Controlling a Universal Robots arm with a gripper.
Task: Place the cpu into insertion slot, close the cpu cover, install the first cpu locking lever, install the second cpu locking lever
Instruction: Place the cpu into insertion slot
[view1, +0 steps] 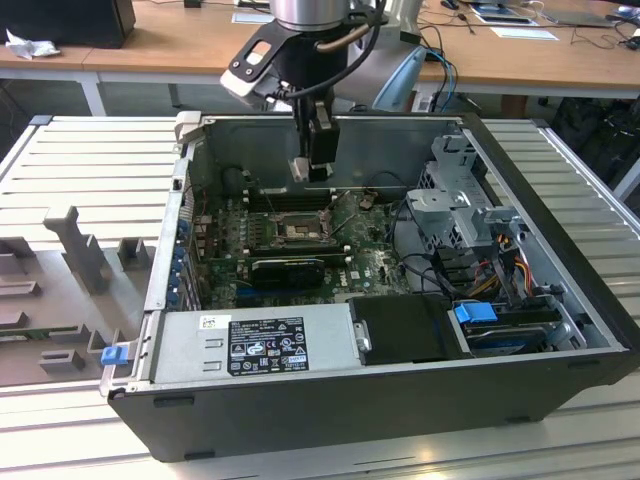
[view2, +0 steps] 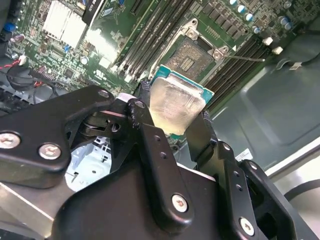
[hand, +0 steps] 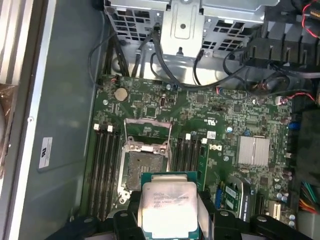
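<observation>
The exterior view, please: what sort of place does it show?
Likely a robotics lab: an opened computer case lies on a slotted metal bench, wooden desks stand behind, and the gripper holds the cpu.

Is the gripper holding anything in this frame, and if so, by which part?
Yes: the gripper holds the cpu, pinched by two opposite side edges, above the motherboard and not yet in the insertion slot.

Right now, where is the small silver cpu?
In both wrist views the cpu sits gripped in the jaws, raised above the motherboard, close to the uncovered insertion slot that lies between the memory slots.
</observation>
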